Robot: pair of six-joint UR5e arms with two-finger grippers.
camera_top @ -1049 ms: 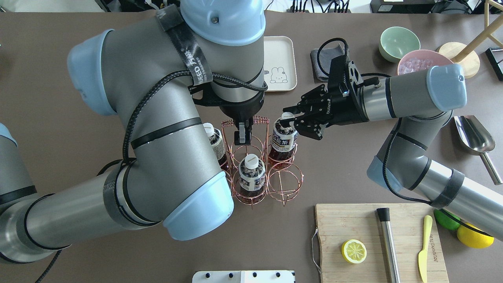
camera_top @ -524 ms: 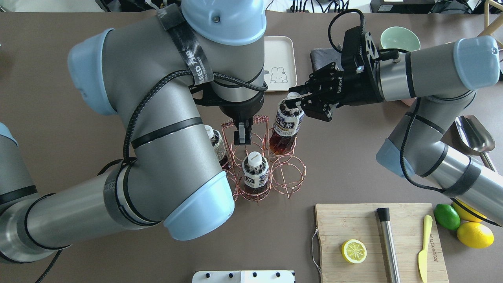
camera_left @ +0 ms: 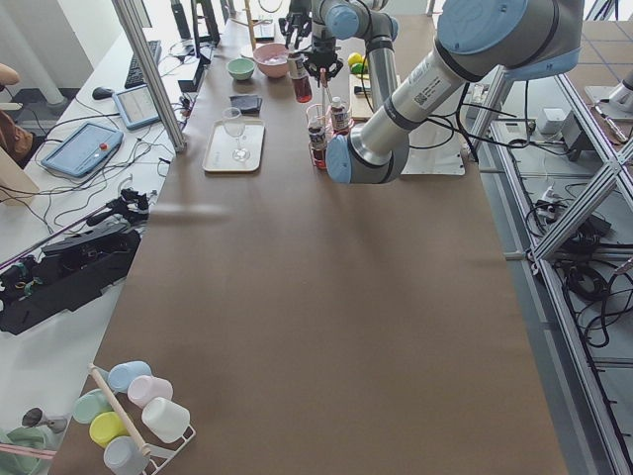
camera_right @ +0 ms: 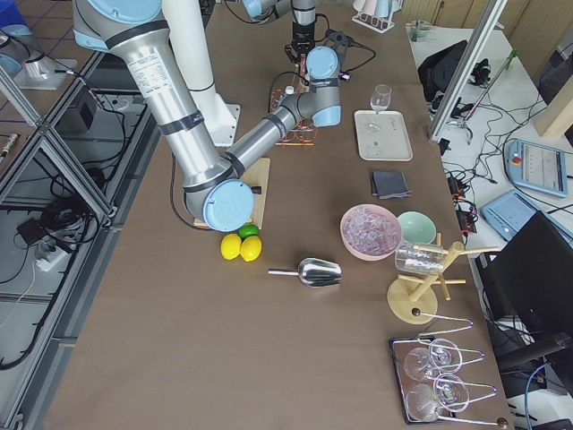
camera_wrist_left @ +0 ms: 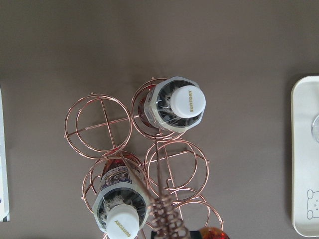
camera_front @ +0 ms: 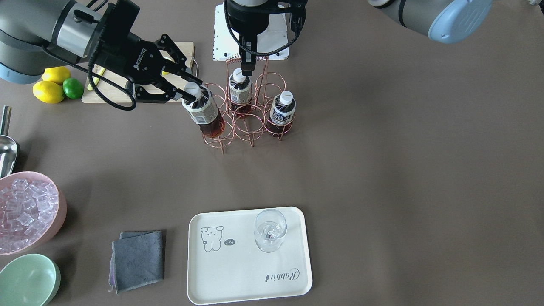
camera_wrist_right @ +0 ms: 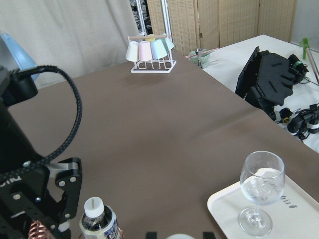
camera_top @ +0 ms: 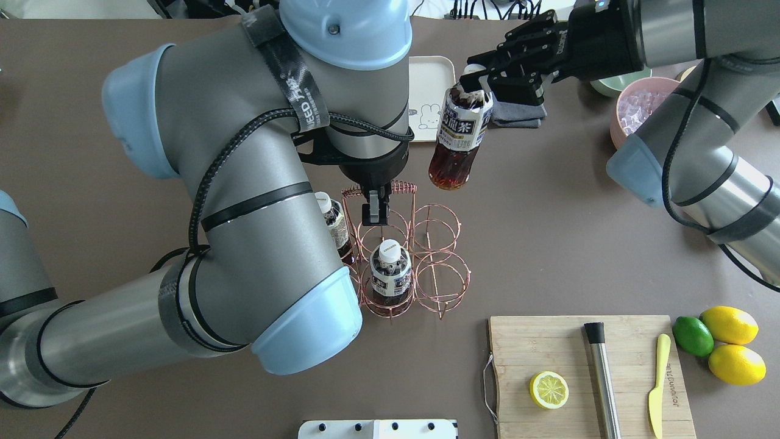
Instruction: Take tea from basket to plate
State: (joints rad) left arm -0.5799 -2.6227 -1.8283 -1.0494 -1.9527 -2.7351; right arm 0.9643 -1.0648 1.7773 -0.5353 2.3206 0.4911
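Note:
My right gripper (camera_top: 478, 76) (camera_front: 187, 91) is shut on the neck of a tea bottle (camera_top: 458, 140) (camera_front: 205, 114). The bottle hangs tilted, lifted out of the copper wire basket (camera_top: 440, 268) (camera_front: 251, 127), between it and the plate in the overhead view. My left gripper (camera_top: 376, 213) (camera_front: 247, 67) points down and is shut on the basket's coiled handle (camera_top: 402, 185). Two more tea bottles (camera_top: 390, 271) (camera_wrist_left: 182, 102) stand in basket cells. The cream plate (camera_front: 250, 272) (camera_top: 429, 85) lies beyond the basket, with a stemmed glass (camera_front: 270, 229) (camera_wrist_right: 261, 189) standing on it.
A grey cloth (camera_front: 138, 259) lies beside the plate. A pink bowl of ice (camera_front: 25, 212) and a green bowl (camera_front: 27, 280) stand past it. A cutting board (camera_top: 585, 372) with half a lemon, whole lemons and a lime (camera_top: 691, 336), and a metal scoop (camera_front: 6, 148) lie on my right.
My right gripper has lifted the tea bottle up out of its basket cell and carried it toward the plate. My left arm and the basket have stayed put.

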